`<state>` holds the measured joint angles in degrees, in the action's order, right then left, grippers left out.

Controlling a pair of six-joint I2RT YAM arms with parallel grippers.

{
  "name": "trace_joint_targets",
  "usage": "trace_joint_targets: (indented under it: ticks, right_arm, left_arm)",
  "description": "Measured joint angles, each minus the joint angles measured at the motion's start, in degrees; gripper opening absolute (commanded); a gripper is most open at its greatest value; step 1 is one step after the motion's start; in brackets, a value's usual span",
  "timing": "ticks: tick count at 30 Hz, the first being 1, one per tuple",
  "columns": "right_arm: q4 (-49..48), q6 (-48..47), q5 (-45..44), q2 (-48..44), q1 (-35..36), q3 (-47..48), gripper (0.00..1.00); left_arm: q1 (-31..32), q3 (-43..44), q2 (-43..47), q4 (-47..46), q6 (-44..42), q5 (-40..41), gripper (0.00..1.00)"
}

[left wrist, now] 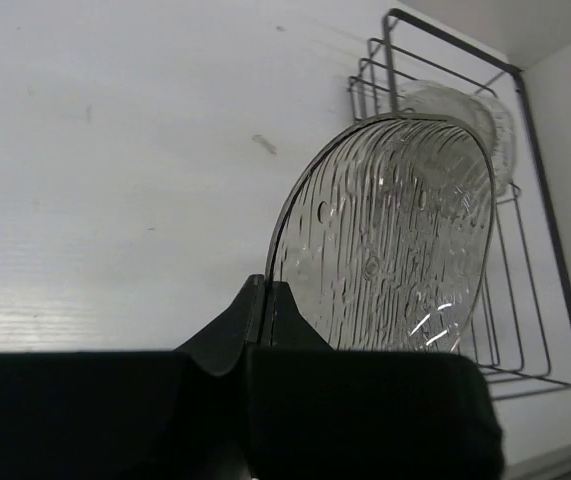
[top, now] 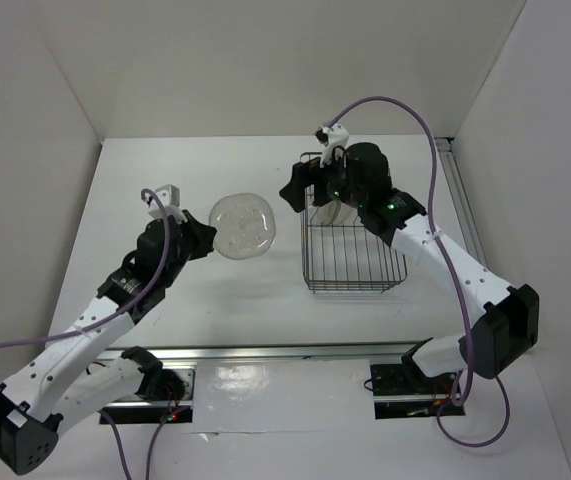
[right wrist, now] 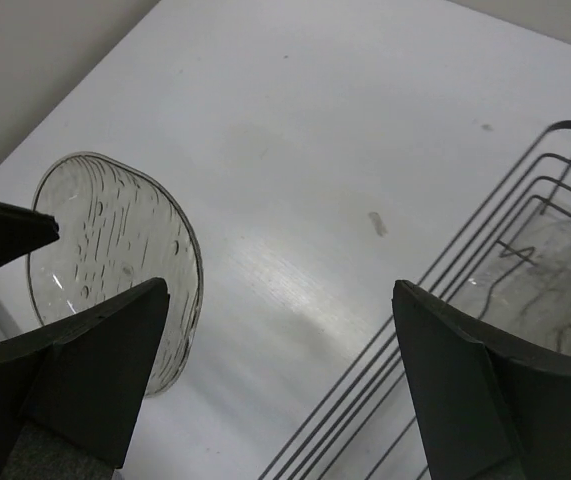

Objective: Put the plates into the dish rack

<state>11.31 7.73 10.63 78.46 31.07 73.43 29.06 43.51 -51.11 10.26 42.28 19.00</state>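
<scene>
Top external view: left arm low on the left, right arm over the rack.
Left gripper: jaws pressed together on the rim of the clear ribbed rounded-square plastic plate, which is held nearly flat, likely to pass to the right gripper.
Held plate position: over the white table, left of the rack and apart from it.
Dark rectangular wire dish rack: a second clear plate stands inside at the far end.
Right gripper: jaws spread wide and empty over the rack's far-left corner, probably to take the held plate.

A white table bears the dish rack.
</scene>
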Motion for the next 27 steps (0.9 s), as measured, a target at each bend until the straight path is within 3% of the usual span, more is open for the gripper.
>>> trace_joint_targets:
  ticks: [5, 8, 14, 17, 18, 19, 22, 24, 26, 27]
  right_arm:
    - [-1.57, -0.09, 7.89, 3.17, 0.15, -1.01, 0.96]
    - [-2.05, 0.33, 9.33, 3.93, 0.79, -1.97, 0.91]
    - [-4.07, 1.42, 11.61, 4.94, 3.10, -4.07, 0.91]
    - [-4.72, 1.95, 12.26, 5.46, 4.02, -4.70, 0.78]
    - [-4.87, 2.14, 12.41, 5.60, 4.13, -5.03, 0.68]
    - [-5.07, 2.16, 12.59, 5.66, 4.22, -5.31, 0.40]
    - [-5.38, 2.89, 12.85, 6.47, 4.50, -5.57, 0.01]
    - [-5.49, 4.17, 13.55, 6.62, 4.50, -5.60, 0.00]
    - [-5.20, 4.50, 13.00, 6.62, 4.61, -5.60, 0.00]
    - [-5.09, 4.83, 12.61, 6.62, 4.61, -5.60, 0.00]
  left_arm:
    - [0.98, -2.51, 2.91, -3.41, -1.81, -4.81, 0.00]
    - [0.98, -3.80, 2.89, -4.72, -2.29, -7.08, 0.00]
    - [0.98, -4.31, 2.78, -6.43, -3.19, -9.53, 0.00]
    - [0.98, -4.31, 2.25, -7.34, -3.21, -10.08, 0.00]
    - [0.98, -4.31, 2.12, -7.58, -3.23, -10.21, 0.00]
    - [0.98, -4.31, 2.08, -7.76, -3.23, -10.32, 0.00]
    - [0.98, -4.31, 2.08, -8.22, -3.37, -10.21, 0.00]
    - [0.66, -4.28, 1.68, -7.34, -3.54, -9.31, 0.02]
    - [0.74, -4.26, 1.27, -7.30, -3.63, -9.01, 0.32]
    - [0.76, -4.22, 1.03, -7.30, -3.67, -8.76, 0.61]
